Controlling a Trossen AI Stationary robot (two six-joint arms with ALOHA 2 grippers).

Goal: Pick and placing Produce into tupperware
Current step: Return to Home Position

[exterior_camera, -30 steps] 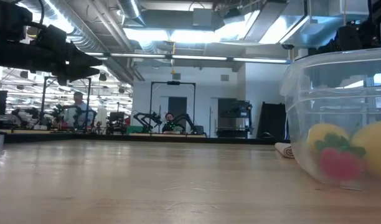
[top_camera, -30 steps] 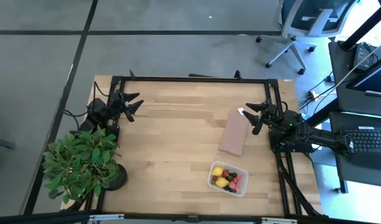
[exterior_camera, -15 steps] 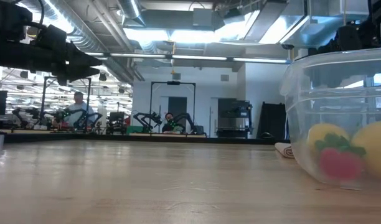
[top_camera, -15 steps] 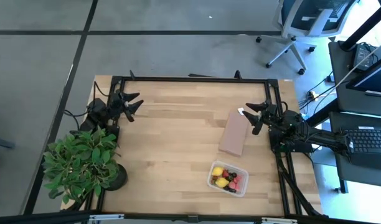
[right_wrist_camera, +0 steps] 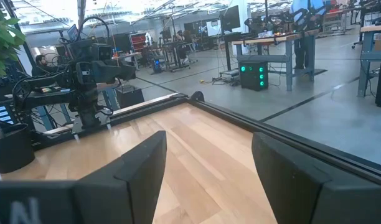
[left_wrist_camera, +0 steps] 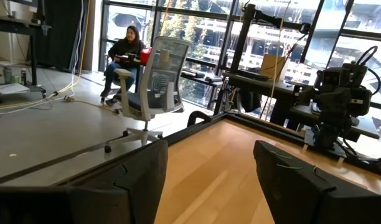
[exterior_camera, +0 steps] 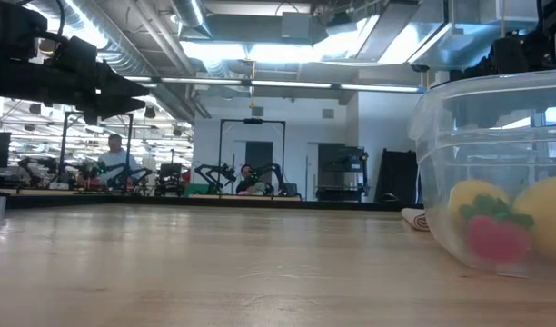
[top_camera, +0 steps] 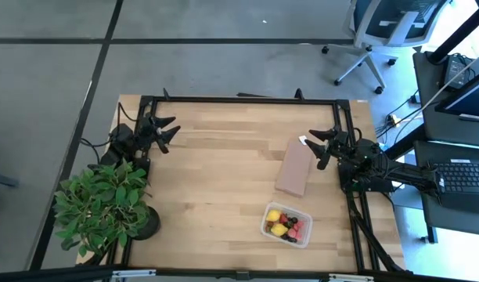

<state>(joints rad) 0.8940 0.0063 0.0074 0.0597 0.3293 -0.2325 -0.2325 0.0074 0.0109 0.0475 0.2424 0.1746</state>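
1. One table (top_camera: 216, 184): its wooden top in a dark frame is carrying everything listed below.
2. One tupperware (top_camera: 264, 225): this clear, round-cornered container is sitting upright near the table's front edge, on the right arm's side. In the low view its wall (exterior_camera: 460, 136) is filling the right of the picture.
3. The produce (top_camera: 279, 229): every piece in view is lying inside the tupperware. Two yellow lemon-like pieces are showing from above. The red and dark pieces among them are too small to count. Through the wall, the low view is showing two lemons and one red strawberry (exterior_camera: 494, 238).
4. One brown block (top_camera: 295, 167): it is lying flat between the tupperware and the right gripper, apart from the tupperware.
5. One potted plant (top_camera: 102, 207): it is standing at the front left corner.
6. One left gripper (top_camera: 171, 129): it is hanging over the table's left edge, beyond the plant. Its fingers are spread wide and gripping nothing.
7. One right gripper (top_camera: 316, 149): it is hanging at the right edge, just beside the block's far end. Its fingers are spread wide and carrying nothing.
8. One person (left_wrist_camera: 125, 53): sitting in the room beyond an office chair (left_wrist_camera: 150, 81).
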